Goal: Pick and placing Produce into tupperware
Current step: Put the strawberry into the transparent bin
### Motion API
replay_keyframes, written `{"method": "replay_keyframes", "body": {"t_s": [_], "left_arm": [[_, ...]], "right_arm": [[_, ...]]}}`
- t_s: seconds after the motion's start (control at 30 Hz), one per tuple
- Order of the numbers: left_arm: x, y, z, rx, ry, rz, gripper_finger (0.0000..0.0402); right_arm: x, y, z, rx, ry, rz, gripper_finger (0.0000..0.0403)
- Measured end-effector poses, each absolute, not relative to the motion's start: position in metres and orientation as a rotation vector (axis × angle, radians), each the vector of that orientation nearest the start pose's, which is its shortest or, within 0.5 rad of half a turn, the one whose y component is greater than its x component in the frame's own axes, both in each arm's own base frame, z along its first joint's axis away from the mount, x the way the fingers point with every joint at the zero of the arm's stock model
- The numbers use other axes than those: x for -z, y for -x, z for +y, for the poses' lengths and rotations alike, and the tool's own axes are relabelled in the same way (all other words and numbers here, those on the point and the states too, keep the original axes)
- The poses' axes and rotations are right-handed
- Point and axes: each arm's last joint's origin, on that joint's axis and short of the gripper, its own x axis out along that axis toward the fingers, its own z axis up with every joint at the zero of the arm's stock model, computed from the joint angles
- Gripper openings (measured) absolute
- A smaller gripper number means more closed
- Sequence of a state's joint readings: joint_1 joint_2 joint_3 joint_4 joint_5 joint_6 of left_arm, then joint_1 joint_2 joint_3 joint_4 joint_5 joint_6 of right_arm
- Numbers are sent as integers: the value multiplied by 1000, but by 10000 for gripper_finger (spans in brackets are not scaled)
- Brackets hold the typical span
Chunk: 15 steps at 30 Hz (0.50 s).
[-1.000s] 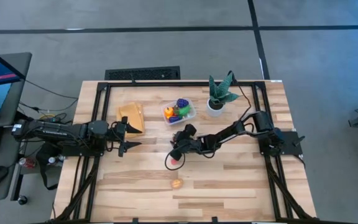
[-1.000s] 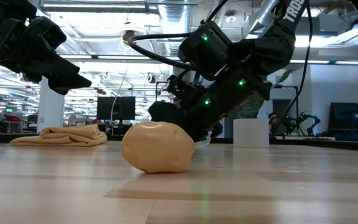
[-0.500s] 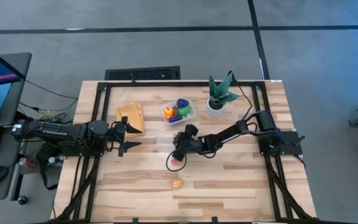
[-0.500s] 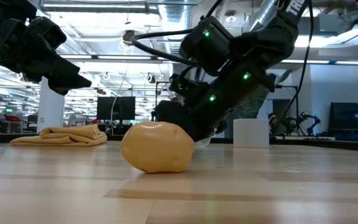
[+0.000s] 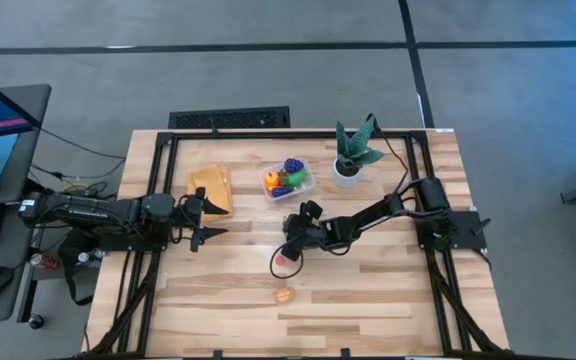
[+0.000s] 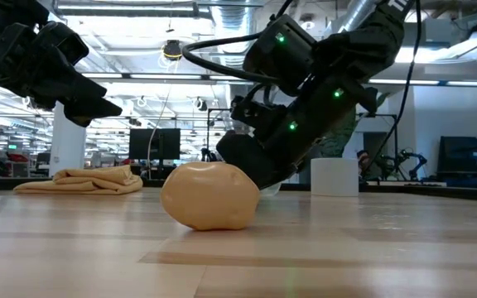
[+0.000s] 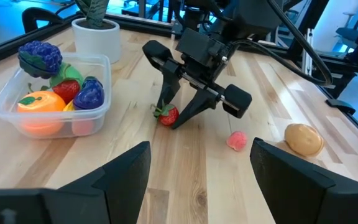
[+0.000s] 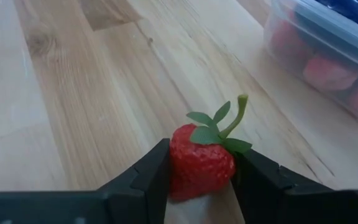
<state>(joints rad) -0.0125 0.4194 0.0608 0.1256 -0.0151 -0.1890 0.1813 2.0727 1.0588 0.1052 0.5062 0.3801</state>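
A red toy strawberry with a green stem sits between the fingers of my right gripper, near the table's middle. In the high view the gripper hides it. The clear tub stands beyond it and holds an orange, purple grapes and a strawberry. A pink bit and a tan potato-like piece lie on the wood nearer the near edge. My left gripper hovers open at the left, beside the tan cloth. My right gripper pinches the strawberry's red body between its two fingers, one on each side. The fingers slant down onto it from the table's right side. The berry's underside stays on the wood, and its green stem points away from the gripper.
A spiky green plant in a white pot stands right of the tub. The folded tan cloth lies far left. Black rails frame the table. Bare wood stretches along the near side past the potato-like piece.
My right gripper has crept a little toward the table's right, staying low over the strawberry. The other produce, the tub and my left arm have kept still.
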Motion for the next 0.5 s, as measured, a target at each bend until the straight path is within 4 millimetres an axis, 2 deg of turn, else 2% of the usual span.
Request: {"method": "replay_keyframes", "body": {"t_s": [0.27,0.5], "left_arm": [[-159,-123,-1,-25,185,232,265],[-159,-123,-1,-24,184,232,265]], "right_arm": [[-86,-381,56,450,-32,786,141],[-103,-376,58,418,-2,797,148]]}}
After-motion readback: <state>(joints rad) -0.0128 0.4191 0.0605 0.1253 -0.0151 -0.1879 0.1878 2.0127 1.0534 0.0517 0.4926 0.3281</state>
